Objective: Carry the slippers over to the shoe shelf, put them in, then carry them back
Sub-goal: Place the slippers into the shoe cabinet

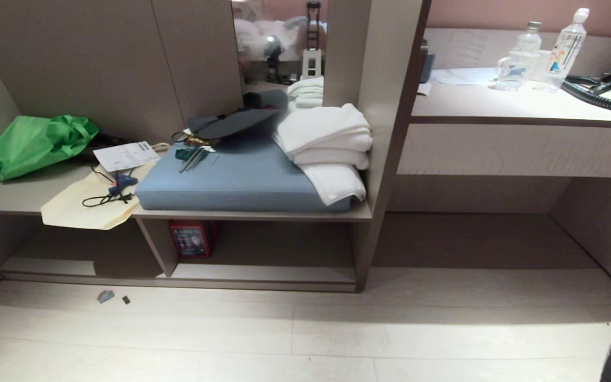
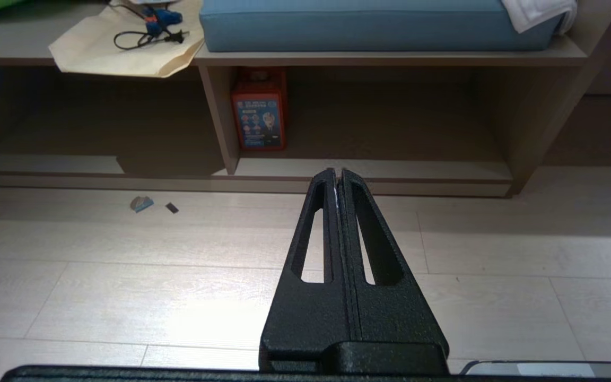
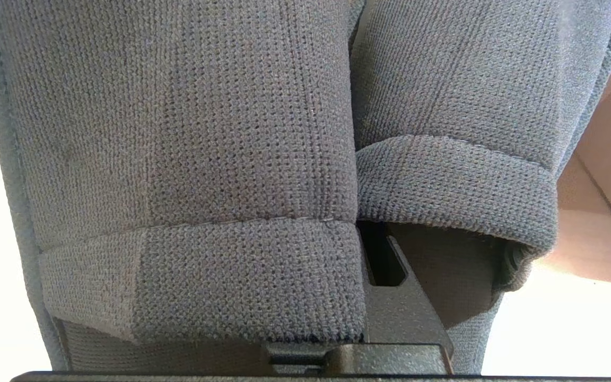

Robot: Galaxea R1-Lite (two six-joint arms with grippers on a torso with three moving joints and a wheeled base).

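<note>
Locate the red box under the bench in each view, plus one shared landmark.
Head view: red box in the shoe shelf, just right of its divider.
Left wrist view: red box beside the same divider, beyond the shut left gripper.
Right wrist view: not in it; slippers fill it.
Shared landmark: blue cushion.

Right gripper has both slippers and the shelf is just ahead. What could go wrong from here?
1. The right gripper is shut on both slippers at once, bands side by side; one may slip free while carried.
2. The shoe shelf is low, under a board; the hanging slippers could catch its front lip.
3. A red box stands beside the divider; aim right of it.
</note>
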